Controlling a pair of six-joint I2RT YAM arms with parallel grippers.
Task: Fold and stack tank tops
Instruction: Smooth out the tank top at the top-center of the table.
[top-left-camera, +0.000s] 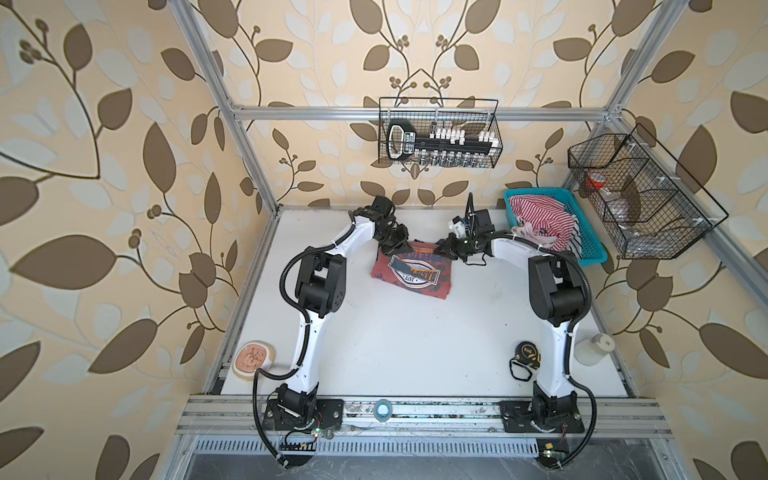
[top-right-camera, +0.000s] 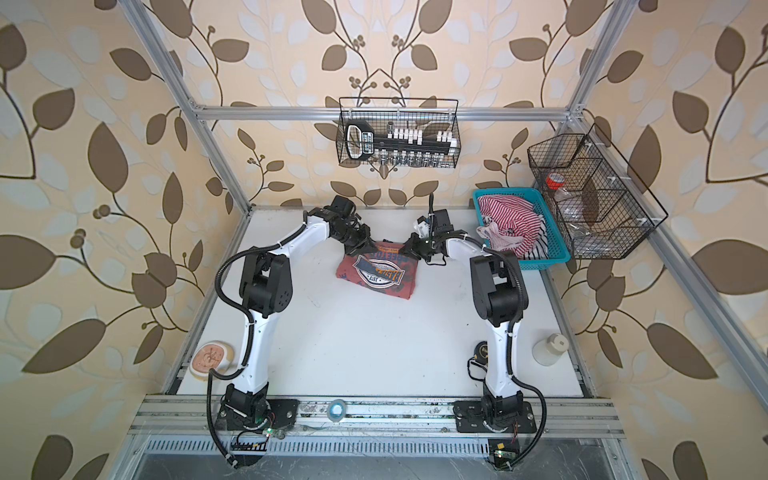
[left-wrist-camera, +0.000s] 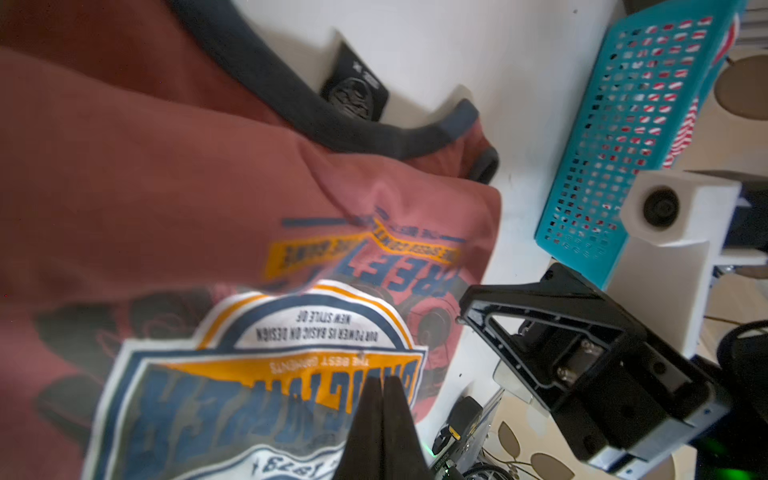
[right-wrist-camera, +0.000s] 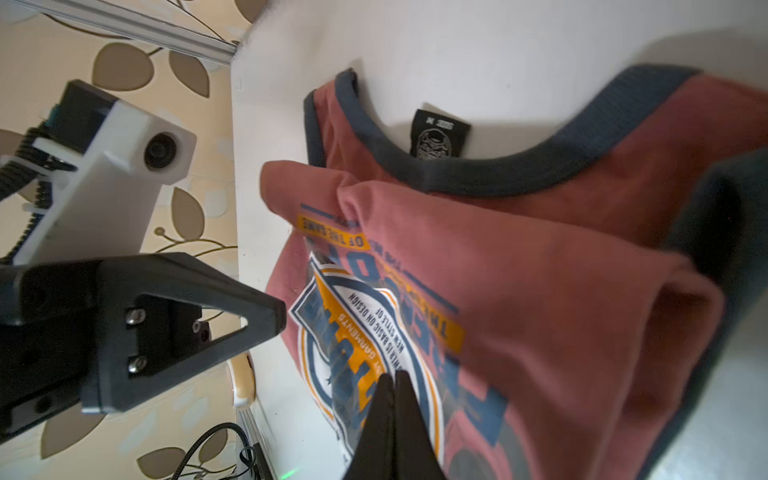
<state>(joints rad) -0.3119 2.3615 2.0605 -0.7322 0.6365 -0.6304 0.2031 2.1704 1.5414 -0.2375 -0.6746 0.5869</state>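
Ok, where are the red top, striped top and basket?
red top (top-left-camera: 409, 272): in a top view, on the chest graphic.
striped top (top-left-camera: 536, 216): in a top view, on its bunched middle.
basket (top-left-camera: 587, 237): in a top view, on its side wall.

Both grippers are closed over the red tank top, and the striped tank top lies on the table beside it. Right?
Wrong on the striped tank top: it sits in the blue basket, as both top views show, not on the table. The left gripper and right gripper are closed over the red tank top.

Dusty red tank top (top-left-camera: 409, 286), red-white striped top (top-left-camera: 536, 216)
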